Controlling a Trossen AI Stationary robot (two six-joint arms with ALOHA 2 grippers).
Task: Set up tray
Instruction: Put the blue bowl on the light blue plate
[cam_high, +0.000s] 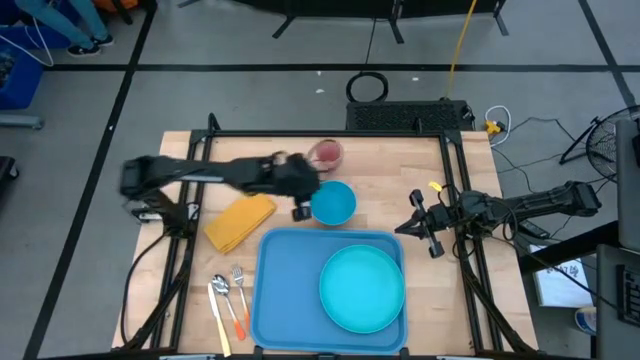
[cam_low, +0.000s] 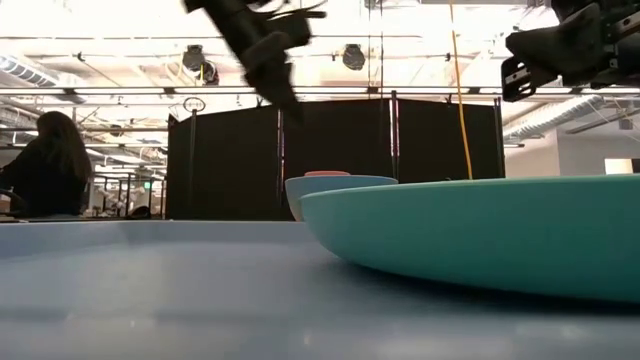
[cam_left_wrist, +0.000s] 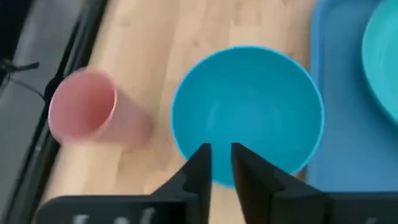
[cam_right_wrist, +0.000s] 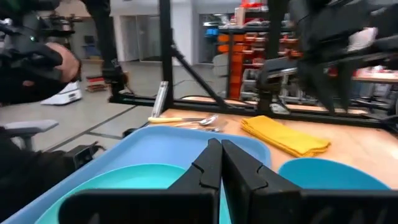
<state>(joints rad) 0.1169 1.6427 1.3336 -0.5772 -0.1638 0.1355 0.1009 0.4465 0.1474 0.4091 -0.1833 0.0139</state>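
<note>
The blue tray lies at the table's near edge with a round teal plate flat on its right half. A small blue bowl stands on the wood just past the tray's far rim, and a pink cup stands beyond the bowl. My left gripper hangs over the bowl's left rim, well above it in the low view. Its fingers are open by a narrow gap. My right gripper waits shut in the air right of the tray.
A folded yellow napkin lies left of the bowl. A spoon and a fork lie left of the tray. The black frame's posts stand at the table's corners. A person sits in the room behind.
</note>
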